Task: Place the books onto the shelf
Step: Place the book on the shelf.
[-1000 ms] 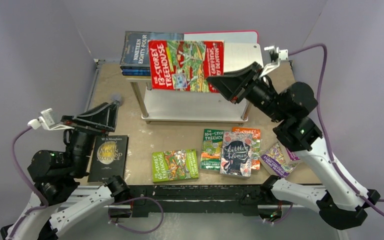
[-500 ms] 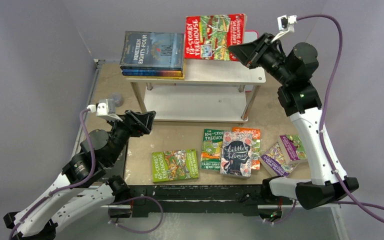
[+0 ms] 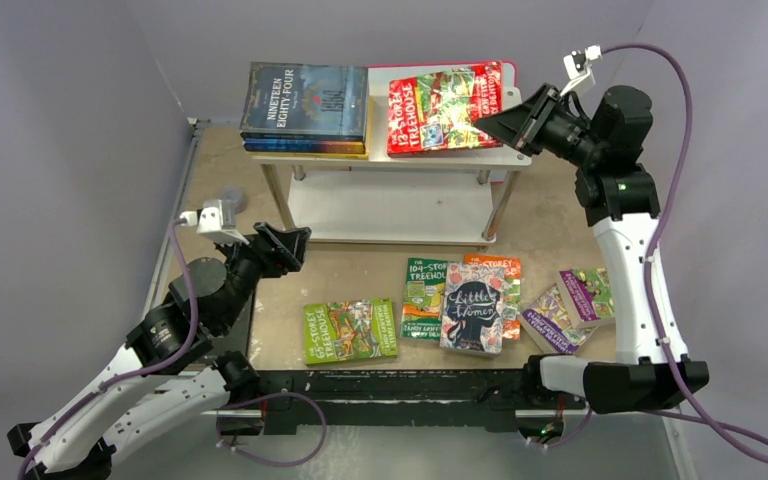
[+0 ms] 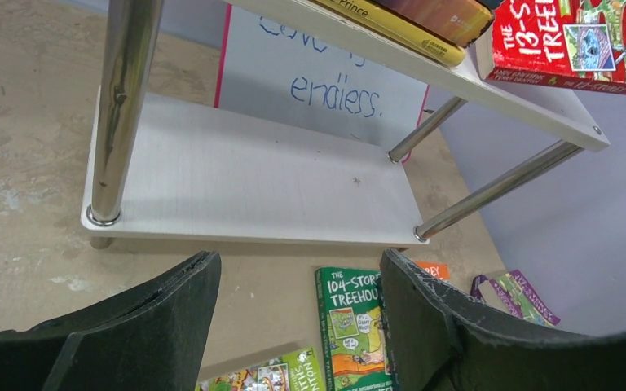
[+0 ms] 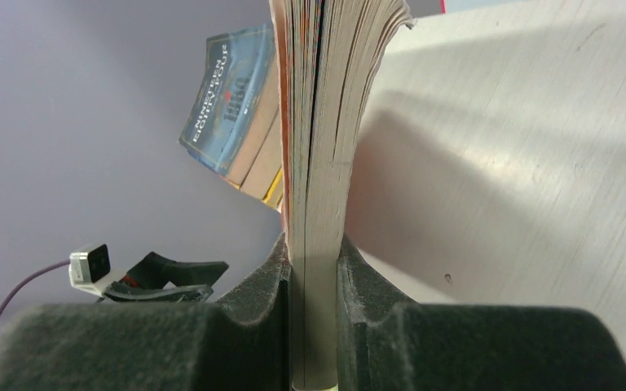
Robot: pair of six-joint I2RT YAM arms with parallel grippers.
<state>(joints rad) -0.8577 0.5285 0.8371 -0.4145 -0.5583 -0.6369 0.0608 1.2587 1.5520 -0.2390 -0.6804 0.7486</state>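
Just changed: the red 13-Storey Treehouse book (image 3: 438, 112) comes down from mid-air onto the shelf (image 3: 400, 210) top tier, straight ahead of the right pincer (image 3: 495, 115).
Grip: nearly closed, clamping that book's edge.
Other arm: the left pincer (image 3: 295, 240) stands wide open, empty, shelf ahead of it.
Meaning: release looks due; several books (image 3: 472, 305) wait on the bench (image 3: 360, 275), below both pincers.
Room: plain grey-purple walls (image 3: 80, 80).

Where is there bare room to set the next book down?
The shelf's lower board is bare between its legs. The top board is crowded: the Nineteen Eighty-Four stack left, the red Treehouse book in the right claw right. Loose books crowd the front-right table.
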